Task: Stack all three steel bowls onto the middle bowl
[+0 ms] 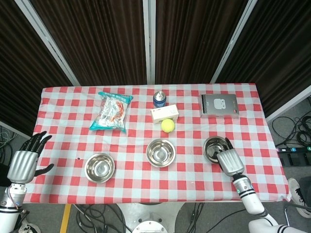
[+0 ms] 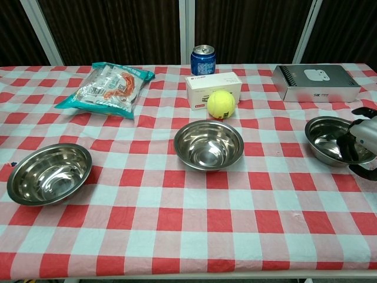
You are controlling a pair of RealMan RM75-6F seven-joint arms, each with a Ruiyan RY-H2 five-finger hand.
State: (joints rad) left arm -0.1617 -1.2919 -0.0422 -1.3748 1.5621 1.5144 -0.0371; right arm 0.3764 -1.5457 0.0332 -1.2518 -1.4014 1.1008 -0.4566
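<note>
Three steel bowls stand in a row along the near part of the red-checked table. The left bowl (image 1: 99, 168) (image 2: 49, 173) and the middle bowl (image 1: 161, 152) (image 2: 208, 145) rest untouched. My right hand (image 1: 230, 161) (image 2: 364, 144) grips the near right rim of the right bowl (image 1: 214, 147) (image 2: 327, 140), with fingers inside the bowl. That bowl looks slightly tilted. My left hand (image 1: 23, 162) hovers beyond the table's left edge with fingers spread, holding nothing; the chest view does not show it.
Behind the bowls are a yellow tennis ball (image 1: 168, 125), a white box (image 1: 164, 114), a blue can (image 1: 160, 98), a snack bag (image 1: 112, 111) and a grey notebook with a white case (image 1: 219, 105). The table's front edge (image 2: 188, 274) is close to the bowls.
</note>
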